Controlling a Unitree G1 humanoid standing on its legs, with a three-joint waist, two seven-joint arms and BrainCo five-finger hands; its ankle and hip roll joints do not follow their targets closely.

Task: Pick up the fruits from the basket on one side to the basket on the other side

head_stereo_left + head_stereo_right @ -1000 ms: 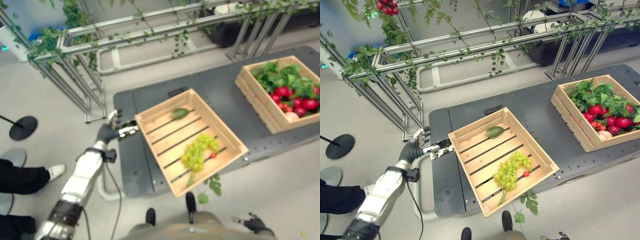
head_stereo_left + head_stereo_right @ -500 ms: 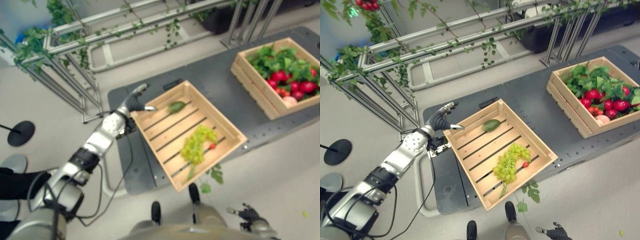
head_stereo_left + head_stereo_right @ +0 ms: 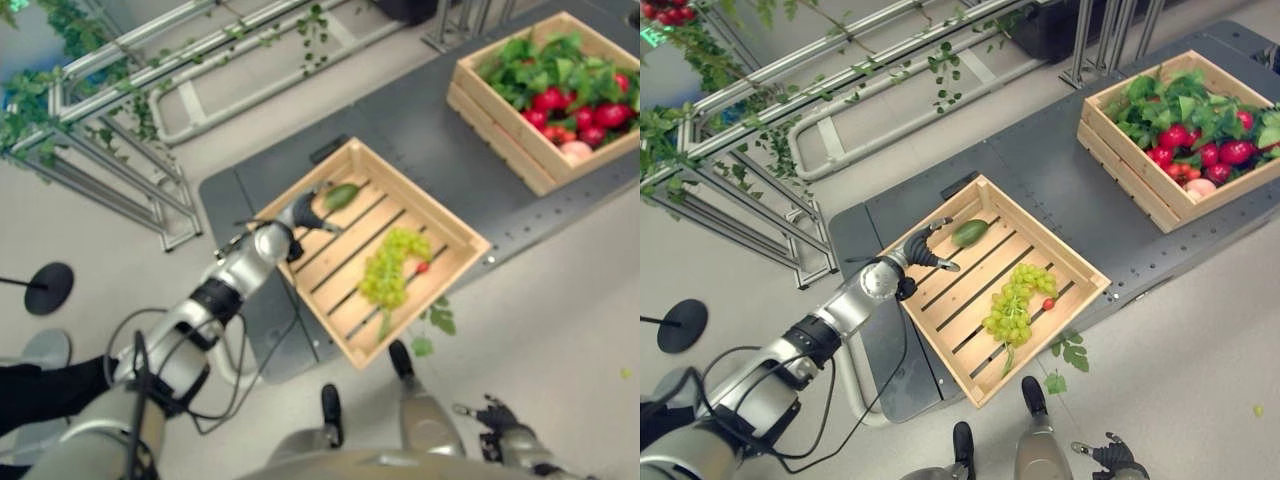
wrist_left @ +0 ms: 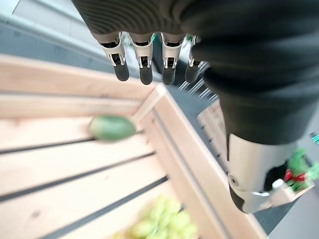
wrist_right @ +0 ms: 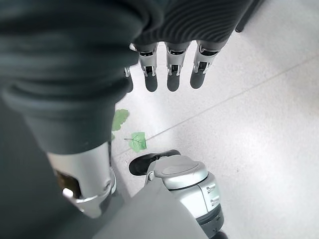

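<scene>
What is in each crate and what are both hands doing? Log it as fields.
near crate: green fruit, green grapes, small red fruit
far crate: red fruits among leaves
left hand: open, over the near crate beside the green fruit, holding nothing
right hand: open, low beside the robot

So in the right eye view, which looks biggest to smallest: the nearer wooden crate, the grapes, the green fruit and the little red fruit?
1. Nearer wooden crate
2. Bunch of green grapes
3. Green fruit, by the open left hand
4. Small red fruit

All lie at about the same depth, so the order holds.
</scene>
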